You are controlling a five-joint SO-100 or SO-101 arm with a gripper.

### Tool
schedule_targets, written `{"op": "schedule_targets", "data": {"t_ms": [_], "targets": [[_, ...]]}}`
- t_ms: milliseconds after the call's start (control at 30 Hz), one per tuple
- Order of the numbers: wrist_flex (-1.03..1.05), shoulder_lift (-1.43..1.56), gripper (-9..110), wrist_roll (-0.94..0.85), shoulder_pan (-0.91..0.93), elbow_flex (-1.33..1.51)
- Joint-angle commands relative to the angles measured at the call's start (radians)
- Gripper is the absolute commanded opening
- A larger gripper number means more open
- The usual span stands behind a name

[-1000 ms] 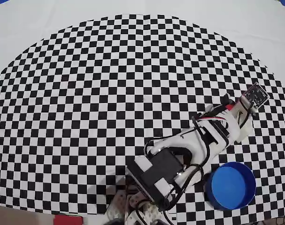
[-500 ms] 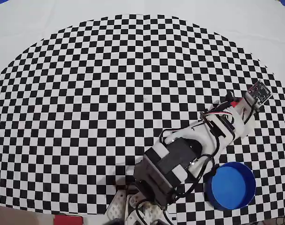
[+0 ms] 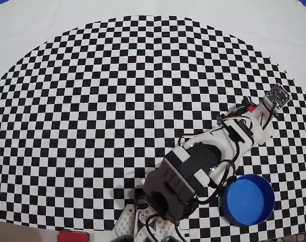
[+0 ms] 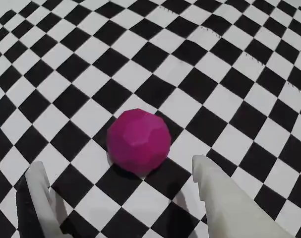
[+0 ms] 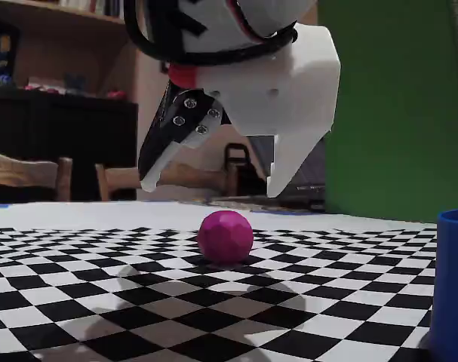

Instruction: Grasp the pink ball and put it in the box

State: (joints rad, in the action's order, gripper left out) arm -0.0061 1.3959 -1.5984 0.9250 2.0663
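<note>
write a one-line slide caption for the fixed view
Open gripper poised above the pink ball on the checkered table, blue box at the right edge.

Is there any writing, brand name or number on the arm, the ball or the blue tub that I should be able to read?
None is readable: the pink ball, the box and the end effector show no lettering.
Small circuit board at the arm's tip in the overhead view: any markings are too small to read.
</note>
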Motion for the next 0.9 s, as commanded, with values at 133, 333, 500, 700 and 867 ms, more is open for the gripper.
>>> {"op": "schedule_targets", "data": {"t_ms": [133,333,500,700,867], "targets": [[-0.015,-0.031,35,-0.009,0.020,-0.064],[-0.015,-0.066,35,-0.009,0.029,-0.103],[-0.015,-0.104,35,-0.009,0.032,-0.141],[-0.015,-0.143,35,-0.009,0.032,-0.172],[-0.015,-0.172,35,-0.009,0.029,-0.196]]}}
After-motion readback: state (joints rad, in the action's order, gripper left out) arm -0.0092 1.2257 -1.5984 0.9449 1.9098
